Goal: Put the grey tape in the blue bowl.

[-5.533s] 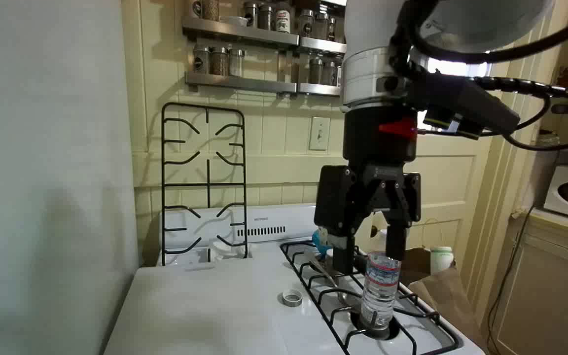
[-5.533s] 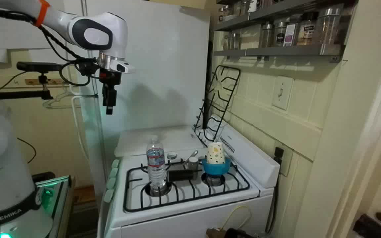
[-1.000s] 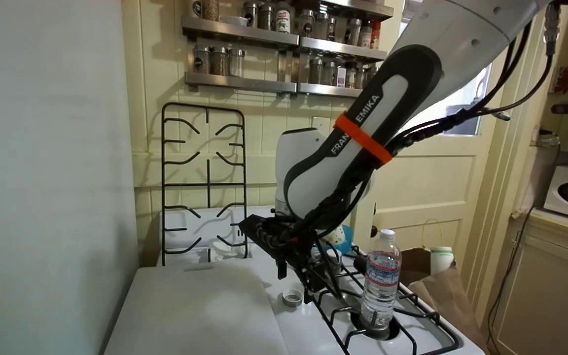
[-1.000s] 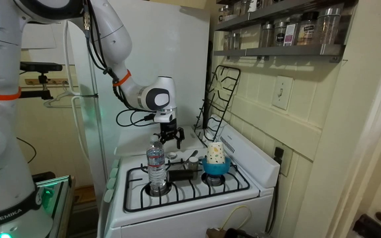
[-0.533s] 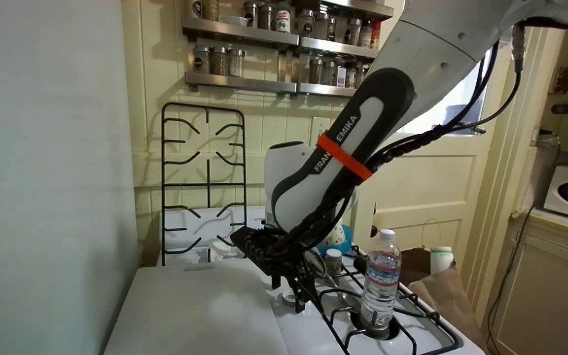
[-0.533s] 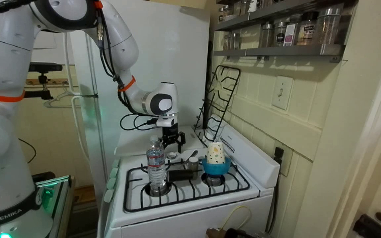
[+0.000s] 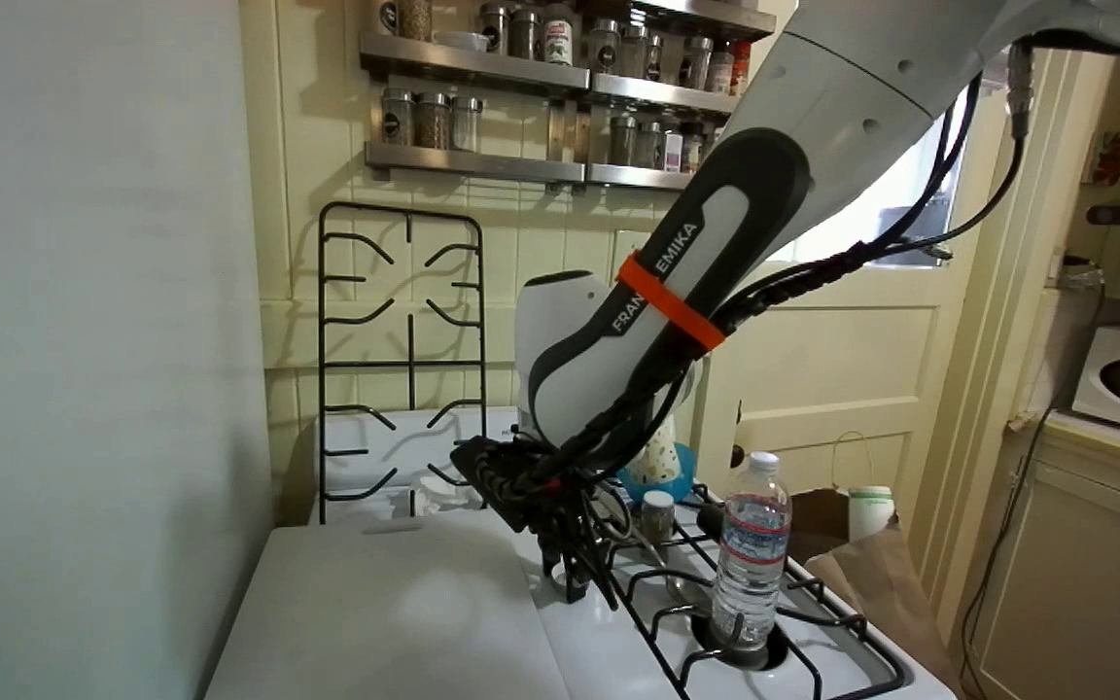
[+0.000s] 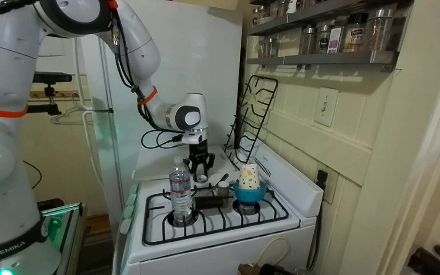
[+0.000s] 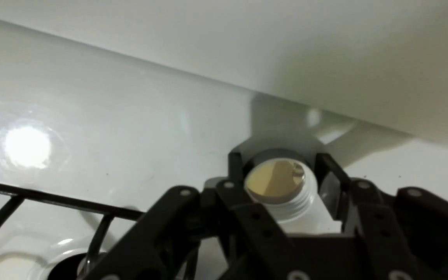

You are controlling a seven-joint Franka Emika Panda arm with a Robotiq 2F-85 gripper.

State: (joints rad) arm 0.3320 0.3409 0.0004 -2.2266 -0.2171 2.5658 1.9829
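The grey tape (image 9: 293, 210), a small roll with a ridged pale side, is on the white stove top beside the black burner grate. My gripper (image 9: 280, 167) points down over it, with one black finger (image 9: 235, 167) against each side; its jaws are shut on the roll. In both exterior views the tape (image 8: 202, 178) shows between the fingertips, though the arm partly covers it (image 7: 565, 581). Farther back, the blue bowl (image 8: 249, 194) sits over a rear burner on the grate. A white patterned cup (image 8: 249, 177) stands in the bowl.
A clear water bottle (image 8: 180, 191) stands upright on the front burner, close to the gripper. Between it and the bowl are a small jar (image 8: 223, 189), a black cylinder (image 8: 207, 202) and a spoon (image 7: 686, 588). Another grate (image 7: 411, 363) leans against the wall.
The arm has come in from high up and lowered to the tape. Over the last half second the jaws have closed from wide apart onto the roll, which has shifted slightly.
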